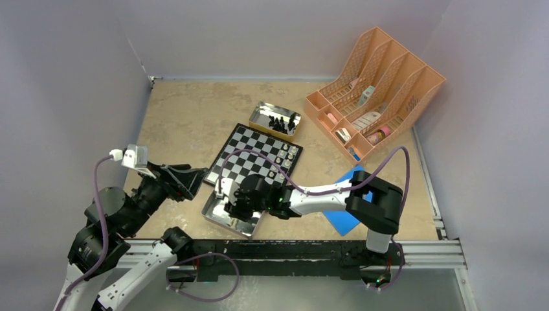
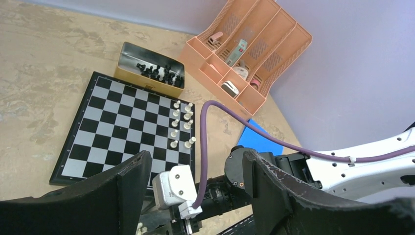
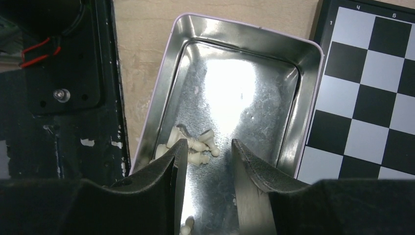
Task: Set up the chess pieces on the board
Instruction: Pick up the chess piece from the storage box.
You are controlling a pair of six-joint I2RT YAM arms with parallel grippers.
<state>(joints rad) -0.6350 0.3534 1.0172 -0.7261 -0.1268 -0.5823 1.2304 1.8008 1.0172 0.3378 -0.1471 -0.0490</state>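
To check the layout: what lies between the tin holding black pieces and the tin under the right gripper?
The board, with some white pieces standing along one edge. The top view shows it.

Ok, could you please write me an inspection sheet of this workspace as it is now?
Surface: beige mottled table.
Job's things: board lies flat; some white pieces stand along its organizer-side edge; other white pieces lie in the near tin; black pieces in the far tin.
Clutter: orange file organizer; blue flat square.
Hands: left hand open, empty, beside the board; right hand open above the near tin's white pieces.
Cables: purple cable arcs over the board.
Surroundings: plain pale walls.
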